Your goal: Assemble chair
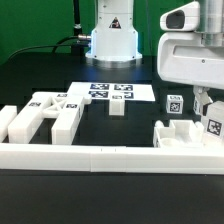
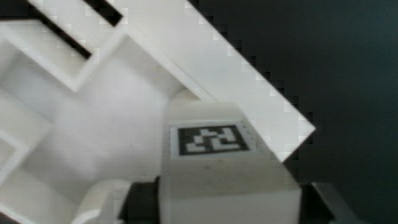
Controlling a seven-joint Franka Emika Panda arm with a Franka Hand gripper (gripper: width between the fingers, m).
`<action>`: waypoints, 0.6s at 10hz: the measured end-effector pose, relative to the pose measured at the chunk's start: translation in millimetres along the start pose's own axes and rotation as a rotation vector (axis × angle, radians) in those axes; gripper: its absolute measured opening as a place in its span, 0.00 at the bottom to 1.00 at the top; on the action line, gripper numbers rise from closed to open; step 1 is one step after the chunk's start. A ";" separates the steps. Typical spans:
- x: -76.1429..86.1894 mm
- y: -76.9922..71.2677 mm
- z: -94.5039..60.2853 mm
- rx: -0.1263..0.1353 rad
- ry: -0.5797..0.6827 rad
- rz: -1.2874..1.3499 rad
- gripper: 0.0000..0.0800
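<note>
Clear lane over bare table (image 1: 135,125) between left parts cluster (image 1: 45,115) and right parts cluster (image 1: 185,135); only small white block (image 1: 117,108) stands in it, just beside marker board (image 1: 110,92); border rail (image 1: 100,155) walls the near edge; at gripper (image 2: 231,202), tagged block (image 2: 217,150) sits in the finger gap; frame bars (image 2: 160,50) crowd one side, bare table the other.

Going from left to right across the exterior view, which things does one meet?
Frame-shaped chair parts → small block → tagged block → claw.
</note>
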State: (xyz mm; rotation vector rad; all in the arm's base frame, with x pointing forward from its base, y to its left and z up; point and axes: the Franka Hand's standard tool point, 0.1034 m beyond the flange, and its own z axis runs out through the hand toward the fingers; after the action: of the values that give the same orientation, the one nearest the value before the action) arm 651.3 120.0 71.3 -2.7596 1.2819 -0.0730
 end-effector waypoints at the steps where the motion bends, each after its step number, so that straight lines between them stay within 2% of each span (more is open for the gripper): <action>1: 0.7 0.5 -0.1 0.001 -0.001 0.123 0.37; 4: -1.3 0.7 0.5 -0.001 -0.003 0.585 0.37; 6: -0.9 1.3 1.2 0.028 -0.006 0.800 0.37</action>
State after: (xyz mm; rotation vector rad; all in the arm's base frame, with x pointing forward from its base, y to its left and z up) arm 649.8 120.0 70.0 -2.0174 2.2278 -0.0192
